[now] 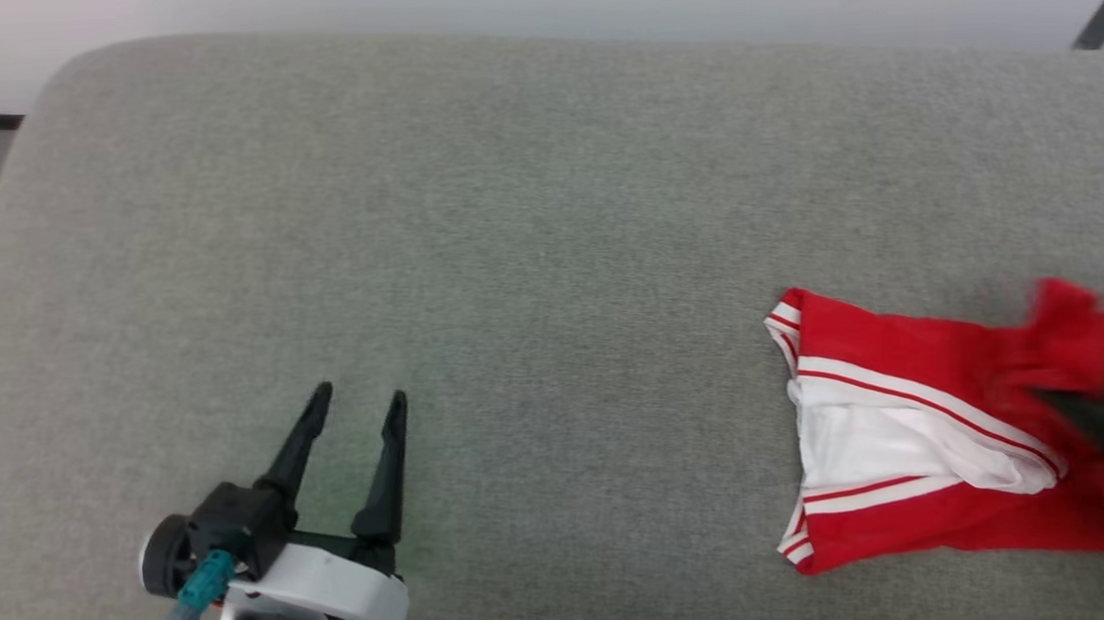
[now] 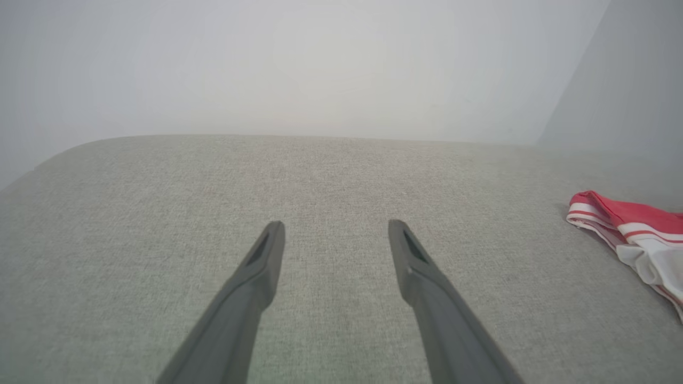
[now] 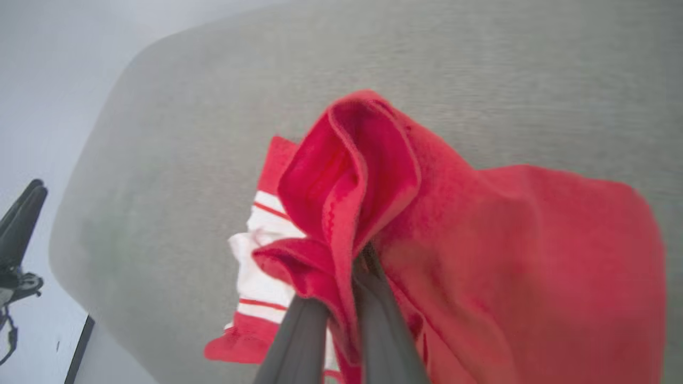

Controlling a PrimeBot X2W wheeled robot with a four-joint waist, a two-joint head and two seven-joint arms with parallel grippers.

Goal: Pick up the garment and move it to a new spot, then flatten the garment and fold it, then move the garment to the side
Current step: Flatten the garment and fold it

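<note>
Head view: left claw (image 1: 360, 394) at 7 o'clock, fingers spread apart, nothing between them, over bare grey cushion (image 1: 528, 207). Shirt (image 1: 898, 424) at 4 o'clock, well apart from the left claw. It lies bunched on the cushion, white sleeve and striped bands facing 9 o'clock, red body running off the right edge. Right claw (image 1: 1077, 412) at the 3-4 o'clock edge, dark finger buried in the red cloth, blurred.

Left wrist view: left claw (image 2: 336, 225) released, both fingers clear of the cushion (image 2: 160, 186). Shirt (image 2: 635, 234) at 3 o'clock, striped corner resting on the cushion.

Right wrist view: right claw (image 3: 363, 266) at 6 o'clock, clenched on a red fold of the shirt (image 3: 480, 240). Cloth is bunched up around the fingers and lifted; white striped part hangs at 7-8 o'clock toward the cushion (image 3: 213, 106). Left claw (image 3: 29, 200) at the 9 o'clock edge.
</note>
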